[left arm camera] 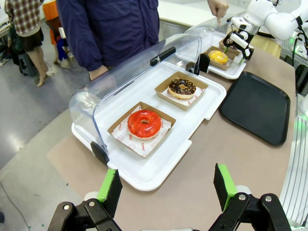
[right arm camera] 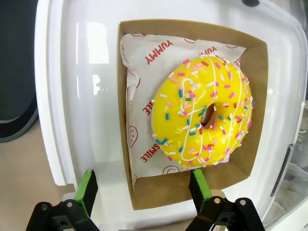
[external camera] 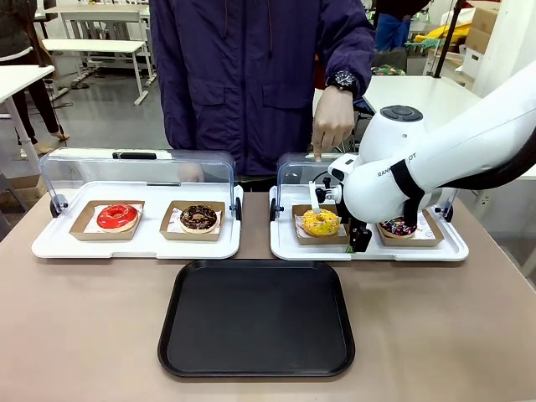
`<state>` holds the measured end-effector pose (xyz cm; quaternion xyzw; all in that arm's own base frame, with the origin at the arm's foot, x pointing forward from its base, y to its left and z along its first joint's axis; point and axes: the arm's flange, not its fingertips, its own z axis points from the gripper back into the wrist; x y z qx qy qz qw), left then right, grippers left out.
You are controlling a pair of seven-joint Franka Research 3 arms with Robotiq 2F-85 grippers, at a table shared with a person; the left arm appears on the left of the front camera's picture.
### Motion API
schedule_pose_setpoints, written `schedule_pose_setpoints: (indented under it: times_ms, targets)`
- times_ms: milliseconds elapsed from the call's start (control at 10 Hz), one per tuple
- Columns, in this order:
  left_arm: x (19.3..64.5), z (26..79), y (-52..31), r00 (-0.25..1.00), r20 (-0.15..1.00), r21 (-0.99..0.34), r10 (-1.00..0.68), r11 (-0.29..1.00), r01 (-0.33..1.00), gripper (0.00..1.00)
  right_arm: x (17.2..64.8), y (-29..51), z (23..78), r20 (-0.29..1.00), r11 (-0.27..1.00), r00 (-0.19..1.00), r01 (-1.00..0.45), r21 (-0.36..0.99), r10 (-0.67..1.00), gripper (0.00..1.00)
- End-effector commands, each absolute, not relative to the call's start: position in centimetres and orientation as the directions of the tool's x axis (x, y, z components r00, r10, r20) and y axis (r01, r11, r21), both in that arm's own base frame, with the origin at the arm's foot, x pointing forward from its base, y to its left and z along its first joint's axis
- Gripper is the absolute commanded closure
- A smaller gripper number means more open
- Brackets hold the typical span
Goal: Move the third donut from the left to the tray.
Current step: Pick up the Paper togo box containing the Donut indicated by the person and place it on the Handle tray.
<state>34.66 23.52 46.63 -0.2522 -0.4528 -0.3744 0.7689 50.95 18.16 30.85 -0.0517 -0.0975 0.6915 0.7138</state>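
The yellow donut [right arm camera: 202, 113] is a ring with glossy bright yellow glaze, thin white icing lines and small pink, blue, white and orange sprinkles. It lies flat with its hole facing up, so it has no long axis. It sits in a square brown cardboard holder [right arm camera: 192, 29], pushed toward one side so that a strip of white paper [right arm camera: 144, 72] shows on the other. The paper is printed in red with "YUMMY", "SMILE" and small smiley faces.

The holder stands in the left place of the right-hand white tray [external camera: 285, 249], its sides square with the tray's edges, under a raised clear lid [external camera: 293, 172]. A chocolate donut [external camera: 399, 226] sits just beside it. The person's hand [external camera: 333, 121] points a finger down at the lid.

The right hand [right arm camera: 143, 187] hangs over the holder, spread wide and holding nothing. One green pad is over the white tray outside the holder's wall, the other over the holder's edge near the donut.

The black tray [external camera: 255, 318] lies on the bench [external camera: 84, 335] in front of the two white trays.

The left hand [left arm camera: 166, 185] is also spread wide, above the bench near the red donut [left arm camera: 144, 123].
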Motion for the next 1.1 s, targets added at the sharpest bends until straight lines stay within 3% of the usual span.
schedule_pose_setpoints:
  times_ms: [0, 100, 200, 300, 500, 600, 800, 1000]
  targets:
    - [34.56, 46.83, 23.52, 0.304, 0.884, -0.043, -0.356, 0.585, 0.81, 0.0, 51.39, 18.63, 30.92, 0.062, 0.06, 0.046, -0.97, -0.234, 0.997, 0.0]
    - [34.56, 46.83, 23.52, 0.304, 0.884, -0.043, -0.356, 0.585, 0.81, 0.0, 51.38, 18.7, 30.97, 0.063, 0.058, 0.045, -0.972, -0.227, 0.997, 0.58]
    - [34.56, 46.83, 23.52, 0.304, 0.884, -0.043, -0.356, 0.585, 0.81, 0.0, 51.4, 18.75, 30.98, 0.059, 0.054, 0.042, -0.974, -0.22, 0.997, 0.58]
    - [34.56, 46.83, 23.52, 0.304, 0.884, -0.043, -0.356, 0.585, 0.81, 0.0, 51.38, 18.76, 30.98, 0.057, 0.052, 0.041, -0.976, -0.213, 0.998, 1.0]
    - [34.56, 46.83, 23.52, 0.304, 0.884, -0.043, -0.356, 0.585, 0.81, 0.0, 51.32, 18.81, 30.96, 0.049, 0.051, 0.041, -0.977, -0.205, 0.998, 1.0]
    - [34.56, 46.83, 23.52, 0.304, 0.884, -0.043, -0.356, 0.585, 0.81, 0.0, 51.3, 18.82, 31.0, 0.048, 0.05, 0.041, -0.978, -0.205, 0.998, 0.84]
    - [34.56, 46.83, 23.52, 0.304, 0.884, -0.043, -0.356, 0.585, 0.81, 0.0, 51.37, 18.85, 31.0, 0.042, 0.051, 0.044, -0.979, -0.198, 0.998, 1.0]
    - [34.56, 46.83, 23.52, 0.304, 0.884, -0.043, -0.356, 0.585, 0.81, 0.0, 51.39, 18.79, 31.09, 0.037, 0.054, 0.048, -0.98, -0.191, 0.998, 1.0]
